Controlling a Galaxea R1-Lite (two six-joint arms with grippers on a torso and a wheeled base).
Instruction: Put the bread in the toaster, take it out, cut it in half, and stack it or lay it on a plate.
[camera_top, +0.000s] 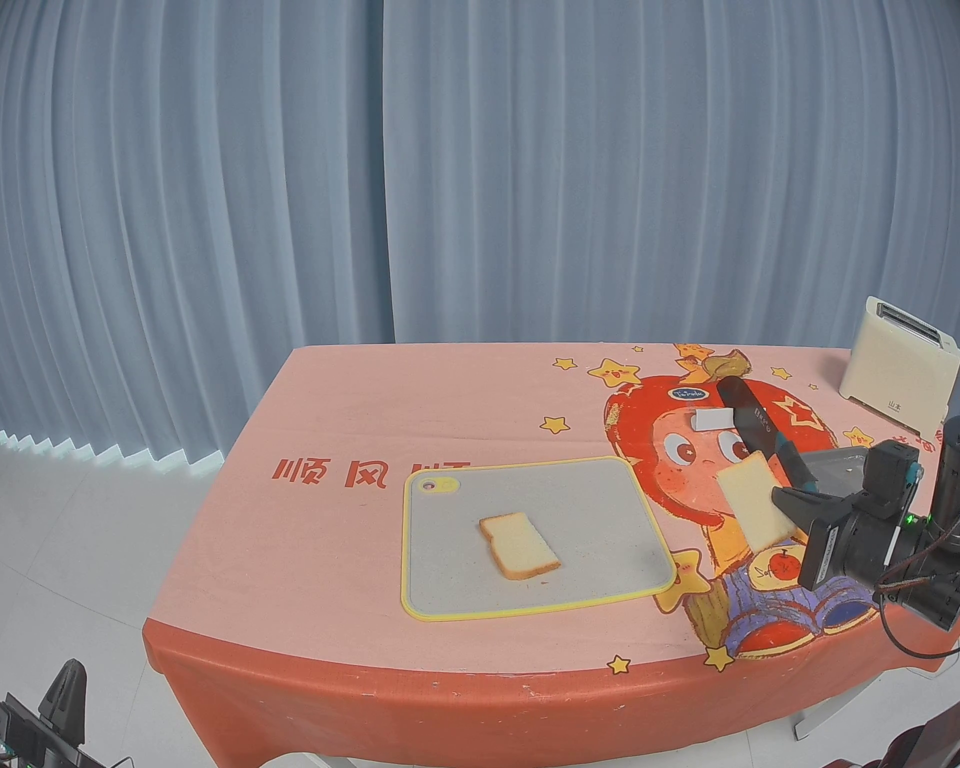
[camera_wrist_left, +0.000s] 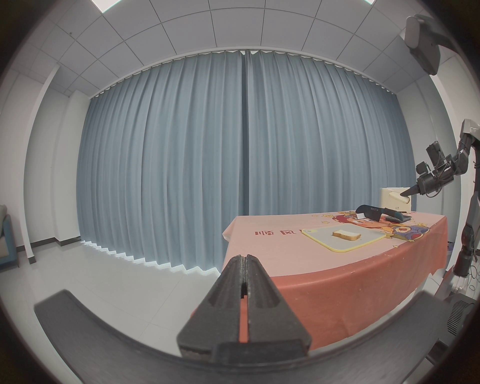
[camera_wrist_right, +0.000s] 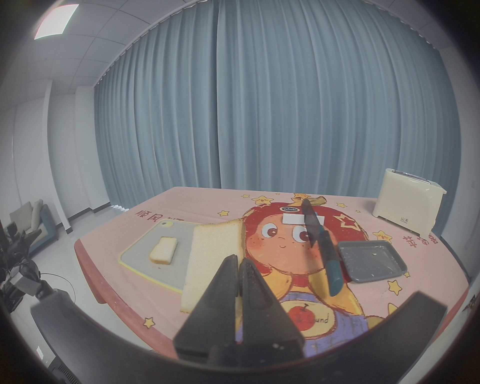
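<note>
right gripper (camera_wrist_right: 238, 265) pinches a bread slice (camera_wrist_right: 212, 262) by its edge, up over the table (camera_top: 400, 400), well apart from the toaster (camera_top: 900, 372) — looks light, soft, crumbly, so a gentle edge grip seems right. left gripper (camera_wrist_left: 244, 285) pressed together, empty.

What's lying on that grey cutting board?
One small piece of bread lies flat near the middle of the cutting board; the patch beneath it is covered. The bigger slice is off the board, in the right gripper.
</note>
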